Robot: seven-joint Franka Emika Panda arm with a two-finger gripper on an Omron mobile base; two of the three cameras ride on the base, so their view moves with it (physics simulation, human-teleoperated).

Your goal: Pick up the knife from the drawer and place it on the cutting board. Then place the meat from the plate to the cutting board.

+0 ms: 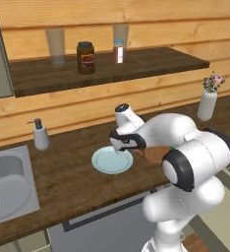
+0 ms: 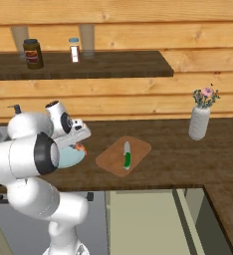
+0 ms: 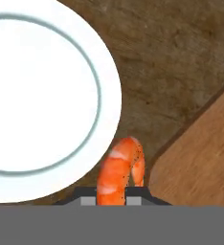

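Meat [image 3: 117, 174] half-hidden between closed jaws

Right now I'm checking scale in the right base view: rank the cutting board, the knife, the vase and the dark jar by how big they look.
1. cutting board
2. vase
3. dark jar, though it stands farther back on the shelf
4. knife, close to the vase in length but far thinner
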